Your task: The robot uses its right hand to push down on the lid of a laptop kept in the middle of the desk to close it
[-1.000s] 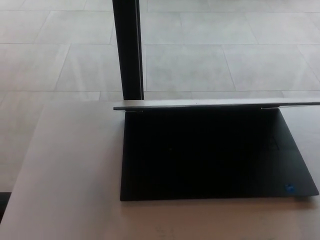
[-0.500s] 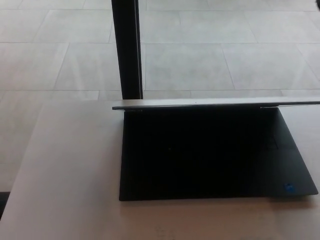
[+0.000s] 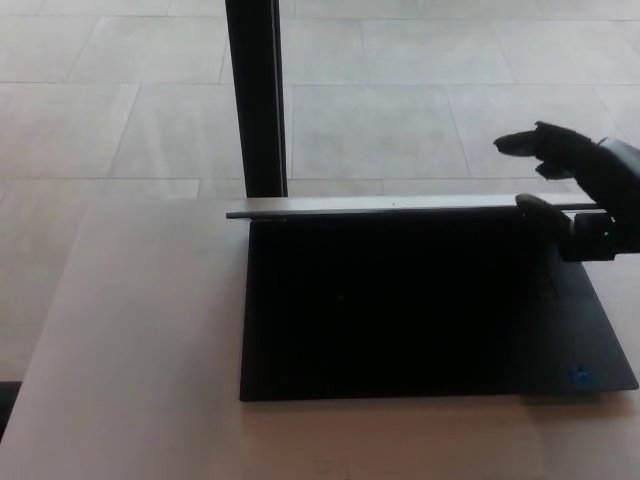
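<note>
Pale floor tiles and a dark post (image 3: 257, 95) lie beyond the tabletop (image 3: 140, 330).
At centre sits the laptop (image 3: 420, 310), lid (image 3: 400, 207) upright; the right hand (image 3: 580, 190) hovers at 3 o'clock, fingers (image 3: 520, 143) spread, gripping nothing. Pressing so near the lid's corner could twist it or skid the laptop.

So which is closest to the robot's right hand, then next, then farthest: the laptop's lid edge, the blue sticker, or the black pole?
Seen from the head view, from the right hand:
1. Thin silver lid edge of the laptop, right beside it.
2. Small blue sticker, on the laptop's near right corner.
3. Tall black pole, far off to the left.
</note>
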Controlling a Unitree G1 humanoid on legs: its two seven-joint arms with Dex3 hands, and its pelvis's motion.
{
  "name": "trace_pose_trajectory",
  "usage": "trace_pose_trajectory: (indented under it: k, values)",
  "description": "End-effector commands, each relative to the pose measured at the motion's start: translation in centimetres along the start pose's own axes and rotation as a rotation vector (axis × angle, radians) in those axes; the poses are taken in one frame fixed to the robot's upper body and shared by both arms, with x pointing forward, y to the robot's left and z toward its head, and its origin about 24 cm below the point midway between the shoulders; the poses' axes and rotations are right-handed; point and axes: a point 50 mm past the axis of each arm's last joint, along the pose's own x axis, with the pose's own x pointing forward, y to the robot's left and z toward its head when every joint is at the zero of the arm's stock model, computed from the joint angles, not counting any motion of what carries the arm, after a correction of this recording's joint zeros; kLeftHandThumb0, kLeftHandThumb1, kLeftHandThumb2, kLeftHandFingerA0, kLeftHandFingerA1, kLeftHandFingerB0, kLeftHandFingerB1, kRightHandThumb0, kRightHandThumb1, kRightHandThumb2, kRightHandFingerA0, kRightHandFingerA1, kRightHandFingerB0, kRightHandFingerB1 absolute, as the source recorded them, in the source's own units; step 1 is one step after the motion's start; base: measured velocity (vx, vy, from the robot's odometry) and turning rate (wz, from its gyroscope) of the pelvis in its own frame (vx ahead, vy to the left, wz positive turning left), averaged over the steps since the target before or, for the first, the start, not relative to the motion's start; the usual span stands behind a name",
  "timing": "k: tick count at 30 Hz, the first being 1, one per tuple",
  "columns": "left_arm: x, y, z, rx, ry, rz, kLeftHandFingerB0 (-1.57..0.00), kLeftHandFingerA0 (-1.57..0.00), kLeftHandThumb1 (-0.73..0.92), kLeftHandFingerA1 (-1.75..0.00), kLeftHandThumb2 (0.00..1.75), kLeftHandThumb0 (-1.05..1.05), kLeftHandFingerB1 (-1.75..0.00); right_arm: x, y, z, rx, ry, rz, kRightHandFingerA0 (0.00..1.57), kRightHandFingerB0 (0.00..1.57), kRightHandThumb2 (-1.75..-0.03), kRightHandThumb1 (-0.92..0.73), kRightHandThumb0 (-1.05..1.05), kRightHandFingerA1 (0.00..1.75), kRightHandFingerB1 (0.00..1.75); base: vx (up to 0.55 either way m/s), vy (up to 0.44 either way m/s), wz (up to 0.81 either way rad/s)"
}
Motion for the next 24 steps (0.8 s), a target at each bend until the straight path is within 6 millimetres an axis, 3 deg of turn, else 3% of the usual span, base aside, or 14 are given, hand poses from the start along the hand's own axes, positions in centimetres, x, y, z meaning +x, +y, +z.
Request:
trace_pose_trajectory:
  k: [1, 2, 3, 4, 6, 14, 15, 16, 17, 19, 20, 22, 23, 24]
  values:
    - [0.0, 1.4, 0.9, -0.073, -0.018, 0.034, -0.45, -0.53, 0.92, -0.69, 0.74, -0.87, -0.49, -0.3, 0.6, -1.6, -0.477, -0.036, 0.211, 0.36, 0.33, -0.87, -0.79, -0.90, 0.61, 0.41, 0.00, 0.000, 0.00]
    - [0.0, 1.4, 1.0, -0.059, -0.017, 0.026, -0.43, -0.50, 0.92, -0.68, 0.76, -0.88, -0.48, -0.7, 0.9, -2.1, -0.474, -0.030, 0.226, 0.39, 0.38, -0.72, -0.92, -0.83, 0.58, 0.35, 0.00, 0.000, 0.00]
    - [0.0, 1.4, 1.0, -0.058, -0.017, 0.027, -0.41, -0.49, 0.76, -0.71, 1.16, -0.83, -0.58, -0.9, 1.0, -2.3, -0.474, -0.030, 0.230, 0.40, 0.39, -0.72, -0.92, -0.84, 0.58, 0.35, 0.00, 0.000, 0.00]
    - [0.0, 1.4, 1.0, -0.053, -0.017, 0.028, -0.43, -0.49, 0.92, -0.66, 0.77, -0.87, -0.47, -1.2, 1.2, -2.6, -0.474, -0.029, 0.245, 0.39, 0.38, -0.71, -0.92, -0.83, 0.58, 0.37, 0.00, 0.000, 0.00]
    - [0.0, 1.4, 1.0, -0.051, -0.016, 0.031, -0.45, -0.52, 0.92, -0.67, 0.75, -0.86, -0.49, -1.7, 1.4, -3.0, -0.479, -0.019, 0.273, 0.36, 0.34, -0.88, -0.79, -0.89, 0.58, 0.41, 0.00, 0.000, 0.00]
    - [0.1, 1.3, 1.1, -0.052, -0.016, 0.039, -0.46, -0.54, 0.92, -0.72, 0.76, -0.85, -0.50, -4.8, 3.1, -4.9, -0.512, -0.014, 0.387, 0.42, 0.40, -0.73, -0.92, -0.83, 0.57, 0.38, 0.00, 0.000, 0.00]
    - [0.1, 1.3, 1.1, -0.043, -0.017, 0.036, -0.41, -0.53, 0.76, -0.74, 1.17, -0.80, -0.58, -5.4, 3.6, -5.3, -0.510, -0.018, 0.407, 0.40, 0.38, -0.91, -0.76, -0.89, 0.59, 0.44, 0.00, 0.000, 0.00]
    - [0.1, 1.3, 1.2, -0.044, -0.016, 0.033, -0.42, -0.50, 0.76, -0.71, 1.16, -0.81, -0.58, -5.9, 4.0, -5.5, -0.503, -0.014, 0.425, 0.39, 0.41, -0.70, -0.92, -0.84, 0.54, 0.37, 0.00, 0.000, 0.00]
    - [0.1, 1.3, 1.2, -0.046, -0.018, 0.034, -0.46, -0.52, 0.92, -0.70, 0.76, -0.86, -0.50, -6.1, 4.3, -5.6, -0.503, -0.010, 0.439, 0.40, 0.40, -0.72, -0.92, -0.83, 0.56, 0.38, 0.00, 0.000, 0.00]
    - [0.1, 1.3, 1.4, -0.047, -0.022, 0.032, -0.44, -0.50, 0.92, -0.68, 0.76, -0.86, -0.49, -6.3, 4.8, -5.7, -0.504, -0.005, 0.457, 0.39, 0.38, -0.72, -0.92, -0.84, 0.58, 0.39, 0.00, 0.000, 0.00]
    - [0.1, 1.3, 1.3, -0.044, -0.020, 0.029, -0.45, -0.52, 0.92, -0.68, 0.76, -0.86, -0.48, -6.9, 5.5, -6.1, -0.510, -0.002, 0.472, 0.38, 0.34, -0.92, -0.78, -0.91, 0.61, 0.44, 0.00, 0.000, 0.00]
    - [0.1, 1.3, 1.3, -0.056, -0.019, 0.028, -0.45, -0.51, 0.92, -0.68, 0.75, -0.88, -0.49, -7.6, 6.7, -6.7, -0.498, 0.017, 0.491, 0.42, 0.39, -0.72, -0.92, -0.82, 0.56, 0.37, 0.00, 0.000, 0.00]
    - [0.1, 1.3, 1.3, -0.048, -0.019, 0.029, -0.42, -0.52, 0.78, -0.69, 0.95, -0.92, -0.53, -7.8, 6.9, -6.8, -0.492, 0.023, 0.495, 0.41, 0.38, -0.74, -0.92, -0.82, 0.55, 0.37, 0.00, 0.000, 0.00]
    - [0.1, 1.2, 1.3, -0.045, -0.020, 0.031, -0.46, -0.53, 0.92, -0.67, 0.75, -0.87, -0.48, -7.9, 7.2, -7.1, -0.479, 0.033, 0.497, 0.40, 0.36, -0.89, -0.79, -0.88, 0.59, 0.43, 0.00, 0.000, 0.00]
